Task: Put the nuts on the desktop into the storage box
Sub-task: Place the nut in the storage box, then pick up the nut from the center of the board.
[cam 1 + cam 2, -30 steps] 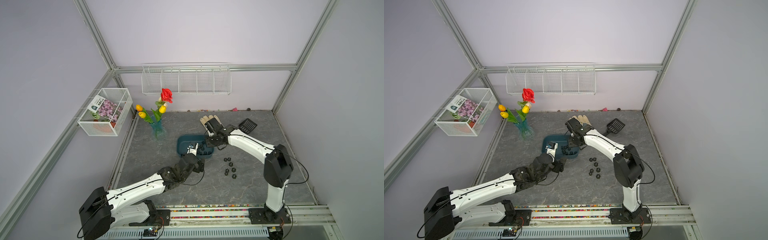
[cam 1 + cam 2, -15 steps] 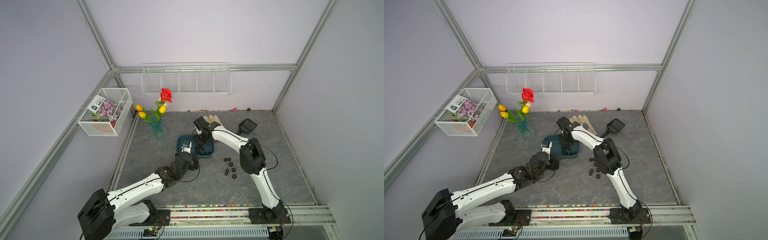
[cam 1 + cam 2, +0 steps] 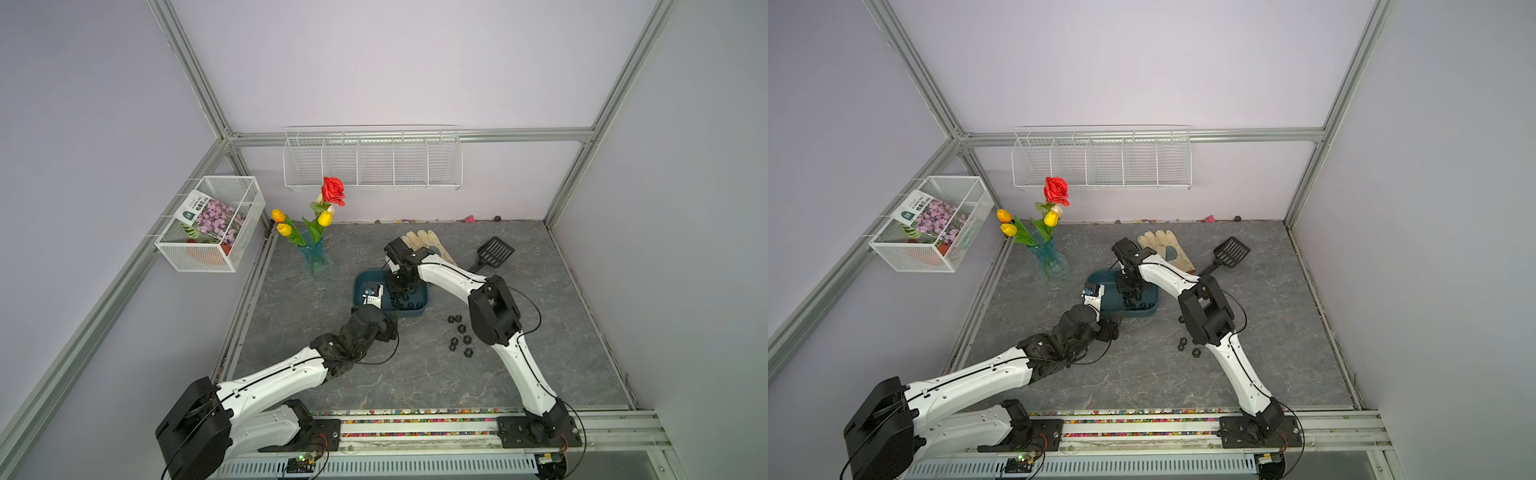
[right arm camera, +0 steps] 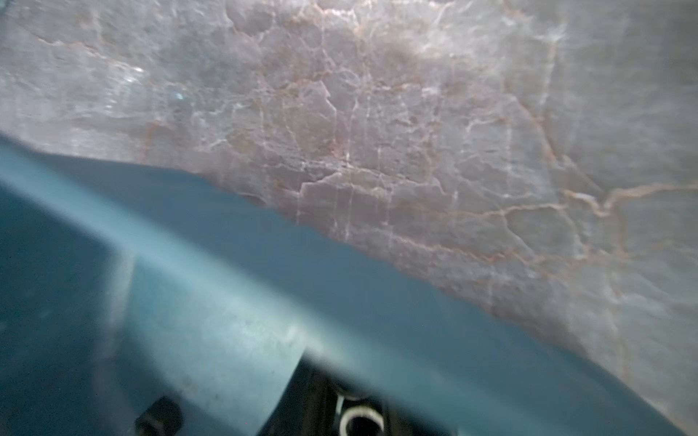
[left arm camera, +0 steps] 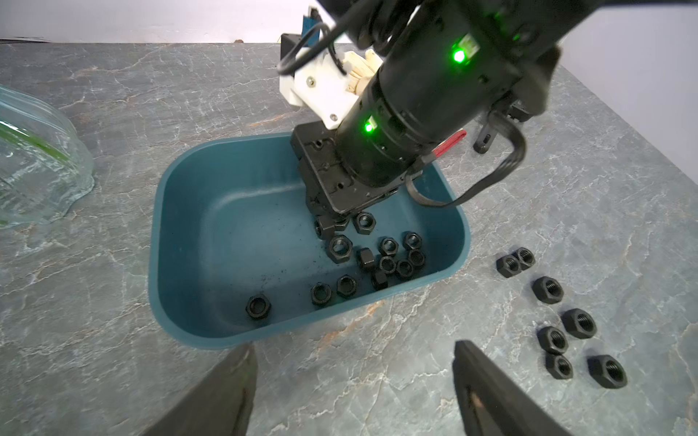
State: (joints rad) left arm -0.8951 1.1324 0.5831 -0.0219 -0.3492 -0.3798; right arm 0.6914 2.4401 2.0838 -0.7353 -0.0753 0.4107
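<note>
The task looked well past halfway. The teal storage box [image 5: 234, 234] sat near the middle of the desktop [image 5: 113, 113], slightly left of centre, and over a dozen black hex nuts [image 5: 387, 260] lay on its floor, most of them bunched toward its right end and one alone near the front wall. Seven loose nuts [image 5: 553, 339] remained on the stone surface just right of the box, scattered in a short line running toward the near edge; in a top view they lay beside the right arm's elbow [image 3: 494, 316]. The right gripper [image 5: 332, 215] was lowered into the box with its tip among the far nuts and its jaws drawn almost together; whether a nut was pinched between them could not be made out, since the tip was hidden and the right wrist view was blurred. The left gripper [image 5: 355, 396] hovered at the box's near side with its jaws spread wide and nothing between them. By this showing, a likely delivery was under way and seven pickups were left.
</note>
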